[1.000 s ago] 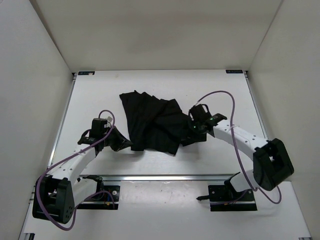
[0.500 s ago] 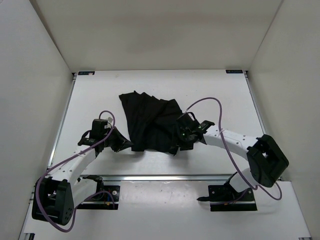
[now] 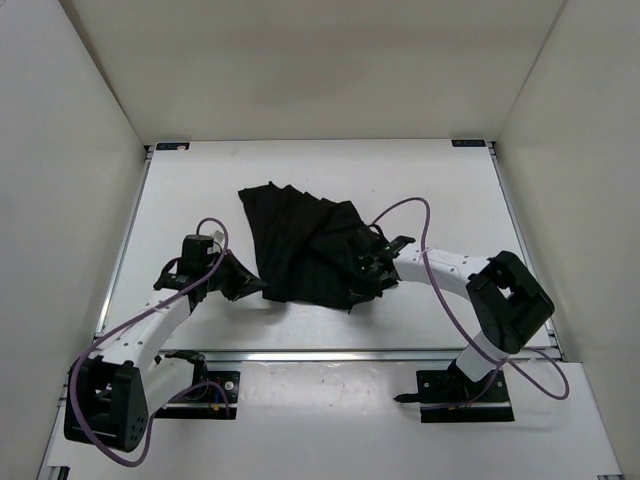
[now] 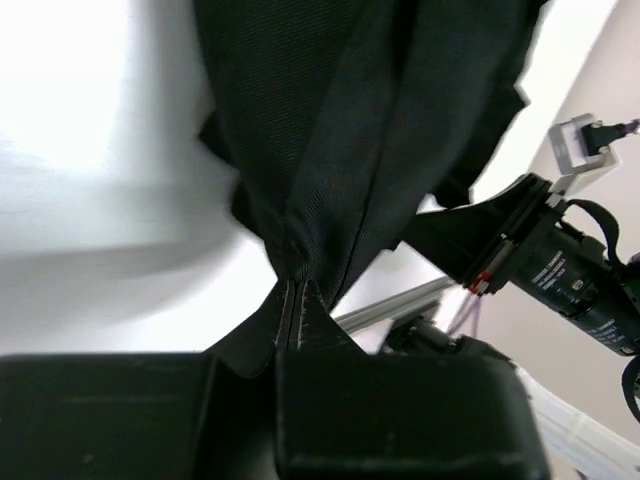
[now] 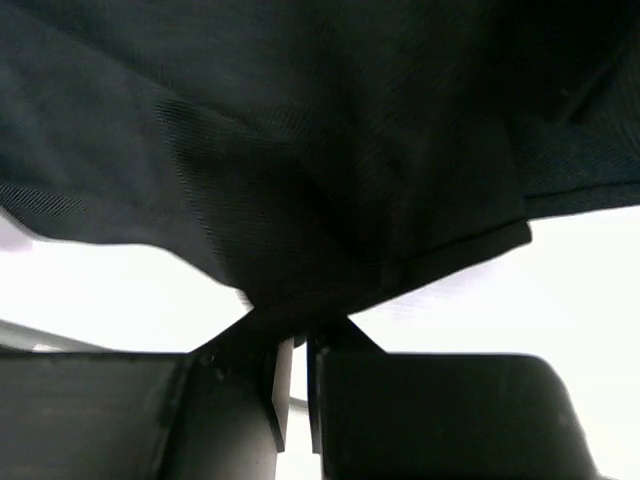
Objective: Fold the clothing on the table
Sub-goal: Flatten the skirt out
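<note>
Black pleated clothing [image 3: 303, 243] lies on the white counter [image 3: 440, 185], the left claw [image 3: 252, 285] clenched on its left corner, the right claw [image 3: 360, 272] on its right edge.

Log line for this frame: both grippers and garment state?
left gripper: shut on clothing, near-left corner | right gripper: shut on clothing, right edge | clothing: rumpled on table, fold not done

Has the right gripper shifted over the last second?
Yes. The right gripper moved left, away from the table's right rail, onto the clothing's right edge, and closed on it.
</note>
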